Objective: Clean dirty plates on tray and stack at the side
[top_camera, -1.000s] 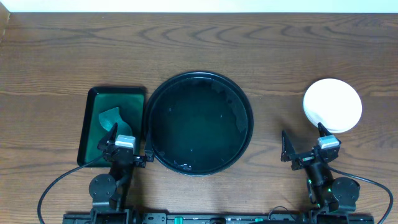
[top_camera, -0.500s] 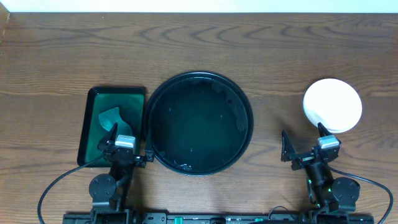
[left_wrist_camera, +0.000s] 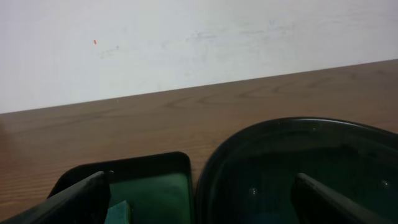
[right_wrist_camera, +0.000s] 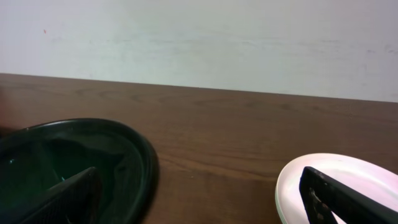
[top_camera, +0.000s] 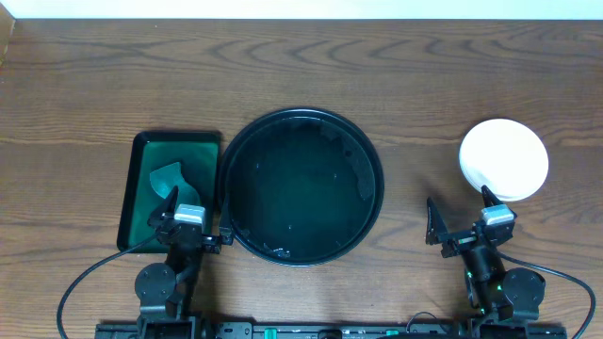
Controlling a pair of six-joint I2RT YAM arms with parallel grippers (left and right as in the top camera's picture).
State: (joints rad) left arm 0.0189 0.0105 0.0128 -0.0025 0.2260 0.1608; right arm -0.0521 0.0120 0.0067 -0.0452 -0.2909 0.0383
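My left hand is spread wide and grips nothing, parked well up at the near edge where the green tray and the black tray meet. My right hand is likewise spread and empty, just short of the plates.

The plates sit as one white pile on the bare surface, right of the black tray and well apart from it. The black tray carries no plates, so the job looks about done.

I judge the plates stiff, light, smooth and likely slippery, and breakable if knocked. They lie flat, so the rim is the only hold: one finger under the lip, one on top. A sideways push would probably slide the pile.

I cannot count the plates. From above they read as one disc, and the right wrist view cuts them off at the corner. No smears show on top; lower faces are hidden. The glossy black tray floor shows only glints. The paler teal piece in the green tray could be cloth or sponge.
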